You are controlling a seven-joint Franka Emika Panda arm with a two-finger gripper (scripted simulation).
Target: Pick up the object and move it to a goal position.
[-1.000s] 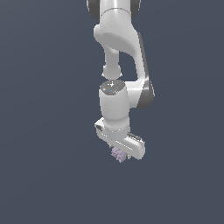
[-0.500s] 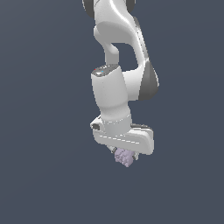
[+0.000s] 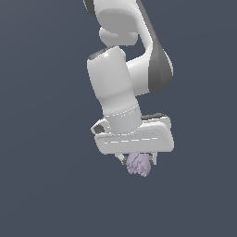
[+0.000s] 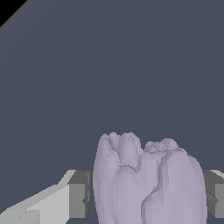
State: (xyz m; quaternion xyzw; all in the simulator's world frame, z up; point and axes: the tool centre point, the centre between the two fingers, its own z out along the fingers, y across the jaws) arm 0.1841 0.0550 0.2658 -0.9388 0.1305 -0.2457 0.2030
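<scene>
One part of the task appears to be done: the object (image 3: 139, 164), a pale lilac lump with a ridged, bumpy surface, is held by the hand (image 3: 137, 162) and is carried clear of any surface that can be seen. In the exterior view it hangs directly beneath the broad white body of the hand, at 6 o'clock from the wrist, with only a dark, even background around and below it. No table is shown in either view, so the height of the lift cannot be judged.

In the wrist view the object (image 4: 148, 183) is seen between the two grey fingers (image 4: 79, 199), one at its 9 o'clock side and one at its 3 o'clock side. The hand is therefore pinching the object, with the fingers pressed against its flanks, though the exact contact faces are hidden by the lump itself.

What remains, as far as can be judged, is the carrying of the object to the goal position. No goal marker is visible in either view, so the remaining travel cannot be estimated.
</scene>
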